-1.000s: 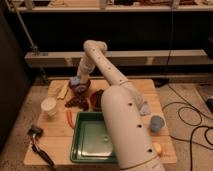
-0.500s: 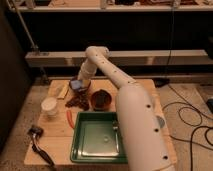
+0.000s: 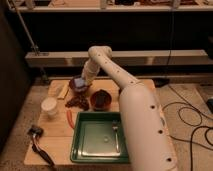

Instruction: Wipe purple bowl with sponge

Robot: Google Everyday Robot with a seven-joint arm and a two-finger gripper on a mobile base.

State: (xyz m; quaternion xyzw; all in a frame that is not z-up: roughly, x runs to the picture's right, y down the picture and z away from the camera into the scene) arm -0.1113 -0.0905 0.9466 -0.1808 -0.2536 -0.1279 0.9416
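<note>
The purple bowl (image 3: 77,88) sits at the back left of the wooden table, just left of a red-brown bowl (image 3: 101,99). My gripper (image 3: 81,81) reaches down from the arm's high elbow (image 3: 100,53) into the purple bowl. It is shut on the small light-blue sponge (image 3: 79,80), which rests at the bowl's inside. The arm's thick white forearm (image 3: 142,120) runs along the right of the table and hides that side.
A green tray (image 3: 82,150) with a fork (image 3: 115,131) lies at the front. A white cup (image 3: 49,106), dark grapes (image 3: 76,102), an orange carrot (image 3: 70,119) and a pale board (image 3: 59,90) lie to the left. A black brush (image 3: 39,140) is at the front-left edge.
The forearm has swung to the right, uncovering the green tray. The gripper with the sponge has stayed at the purple bowl, shifting only slightly.
</note>
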